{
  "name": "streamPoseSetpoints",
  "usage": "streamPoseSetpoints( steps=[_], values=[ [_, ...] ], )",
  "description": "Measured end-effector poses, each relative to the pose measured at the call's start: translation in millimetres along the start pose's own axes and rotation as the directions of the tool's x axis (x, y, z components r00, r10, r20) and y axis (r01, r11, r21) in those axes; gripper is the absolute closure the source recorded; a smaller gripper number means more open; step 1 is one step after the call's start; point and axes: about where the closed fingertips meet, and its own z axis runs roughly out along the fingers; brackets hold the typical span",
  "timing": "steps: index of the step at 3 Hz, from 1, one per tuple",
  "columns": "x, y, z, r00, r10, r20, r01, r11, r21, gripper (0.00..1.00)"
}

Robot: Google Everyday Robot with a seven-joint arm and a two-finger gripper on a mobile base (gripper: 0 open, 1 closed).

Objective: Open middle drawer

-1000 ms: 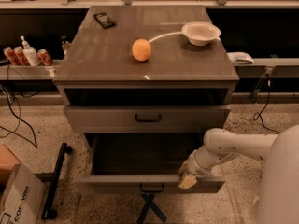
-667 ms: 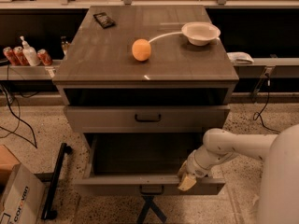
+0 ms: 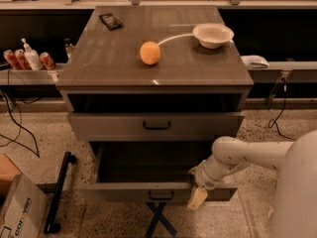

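The grey-brown cabinet shows two drawer fronts, each with a small black bar handle. The upper front [image 3: 157,125] sits nearly flush under a dark gap. The one below it, the middle drawer [image 3: 124,192], is pulled far out, its dark inside is open to view and its handle [image 3: 161,195] faces the floor side. My gripper [image 3: 197,198] is at this drawer's front, right of the handle, at the end of my white arm [image 3: 247,155], which comes in from the right. A third drawer front is hidden.
On the cabinet top [image 3: 109,58] lie an orange [image 3: 150,52], a white bowl [image 3: 213,34] and a dark phone-like item [image 3: 110,21]. Cans and a bottle [image 3: 27,58] stand on the left shelf. A cardboard box [image 3: 17,212] and a black bar [image 3: 59,192] are on the floor at left.
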Motion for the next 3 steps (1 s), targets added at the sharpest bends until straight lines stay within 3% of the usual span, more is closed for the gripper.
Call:
streamPoseSetpoints(
  steps=[2,3],
  values=[
    [11.9,48.2,10.6,0.998,-0.001,-0.058,-0.005,0.9948,-0.101,0.0],
    [16.9,67.5,12.8,0.998,0.013,-0.061,-0.021,0.9902,-0.138,0.18]
  ],
)
